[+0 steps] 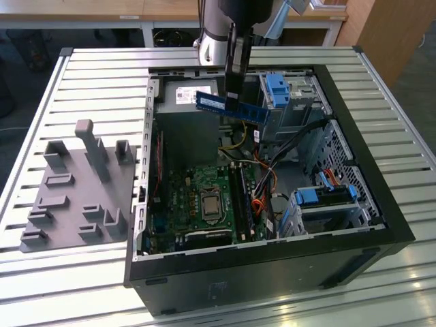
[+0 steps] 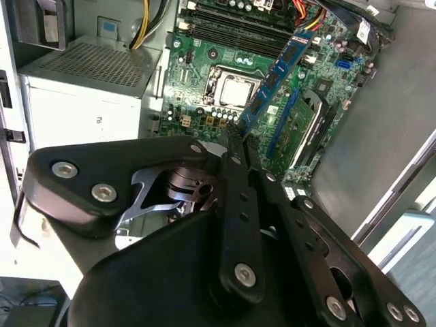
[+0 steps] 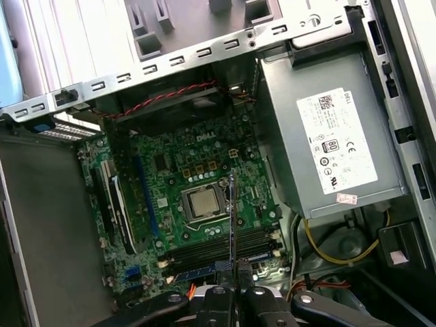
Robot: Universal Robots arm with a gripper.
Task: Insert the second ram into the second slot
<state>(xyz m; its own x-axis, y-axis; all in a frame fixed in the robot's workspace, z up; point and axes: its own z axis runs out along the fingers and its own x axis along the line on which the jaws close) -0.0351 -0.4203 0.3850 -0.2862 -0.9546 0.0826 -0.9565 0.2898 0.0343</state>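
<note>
My gripper is shut on the second ram, a long blue stick held level in the air above the open computer case, over its far part. In the second wrist view the ram reaches out from the gripper over the green motherboard. The first wrist view has it edge-on above the processor, with the gripper clamped near its middle. The memory slots lie beside the processor, well below the stick. I cannot tell which one is the second slot.
The case walls ring the motherboard. A power supply sits at the far end, and chunky blue drive-bay clips with orange and black cables stand on the exterior view's right. A grey fixture stands on the table left of the case.
</note>
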